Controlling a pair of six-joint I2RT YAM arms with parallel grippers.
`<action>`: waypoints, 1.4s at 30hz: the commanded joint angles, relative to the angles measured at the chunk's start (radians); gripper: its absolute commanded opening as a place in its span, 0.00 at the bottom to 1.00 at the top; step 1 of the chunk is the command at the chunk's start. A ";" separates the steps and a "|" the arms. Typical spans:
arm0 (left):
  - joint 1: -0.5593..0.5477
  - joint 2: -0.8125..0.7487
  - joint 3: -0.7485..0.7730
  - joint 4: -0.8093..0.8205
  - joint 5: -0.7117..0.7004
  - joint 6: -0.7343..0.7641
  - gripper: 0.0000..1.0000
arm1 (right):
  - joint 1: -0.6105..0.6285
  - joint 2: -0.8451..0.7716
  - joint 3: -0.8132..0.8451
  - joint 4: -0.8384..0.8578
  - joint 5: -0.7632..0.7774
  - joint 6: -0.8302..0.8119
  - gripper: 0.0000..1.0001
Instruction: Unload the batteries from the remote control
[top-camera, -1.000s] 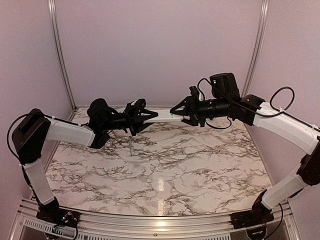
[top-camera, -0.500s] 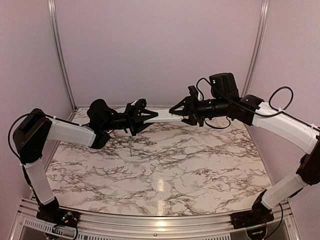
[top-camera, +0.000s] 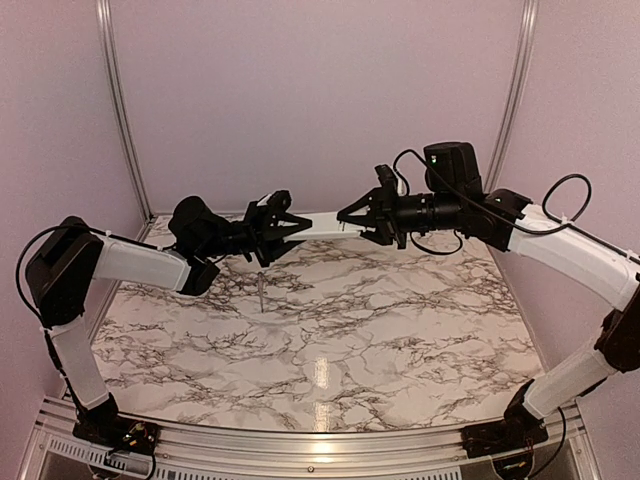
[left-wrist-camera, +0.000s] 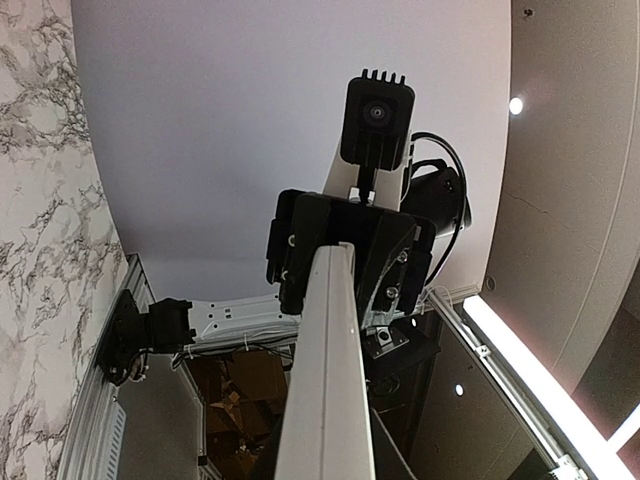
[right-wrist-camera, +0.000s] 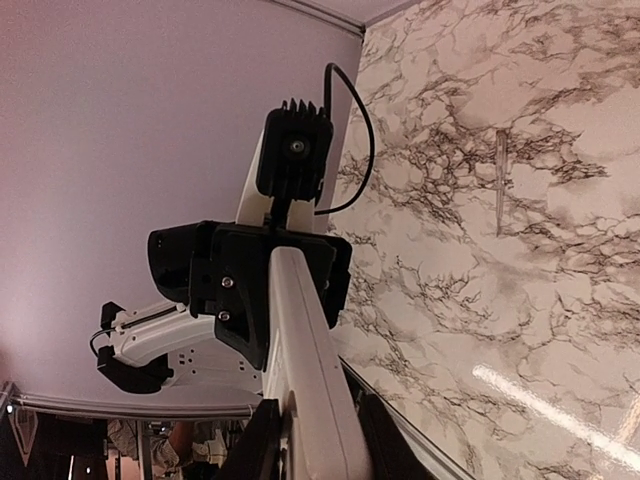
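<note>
The white remote control (top-camera: 322, 224) hangs in the air above the back of the table, held end to end between both grippers. My left gripper (top-camera: 293, 226) is shut on its left end and my right gripper (top-camera: 350, 217) is shut on its right end. In the left wrist view the remote (left-wrist-camera: 325, 400) runs up to the right gripper (left-wrist-camera: 345, 250). In the right wrist view the remote (right-wrist-camera: 305, 370) sits between my dark fingers (right-wrist-camera: 262, 445) and reaches the left gripper (right-wrist-camera: 250, 280). Only a smooth white face shows. No batteries or battery recess are in view.
A slim grey pointed tool (top-camera: 260, 293) lies on the marble table (top-camera: 330, 340) below the left gripper; it also shows in the right wrist view (right-wrist-camera: 499, 180). Purple walls close the back and sides.
Both grippers have lifted the remote slightly and shifted it a little left. The left wrist has hardly rolled. The tool on the table has not moved.
</note>
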 joint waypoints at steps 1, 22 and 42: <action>0.049 -0.004 0.015 0.056 0.010 -0.032 0.00 | -0.021 -0.048 -0.015 -0.076 0.038 -0.029 0.25; 0.070 -0.012 -0.002 0.082 0.025 -0.053 0.00 | -0.021 -0.073 -0.054 -0.038 0.035 -0.004 0.18; 0.103 -0.119 -0.109 -0.234 0.058 0.219 0.00 | -0.021 -0.064 -0.075 -0.100 0.066 -0.057 0.12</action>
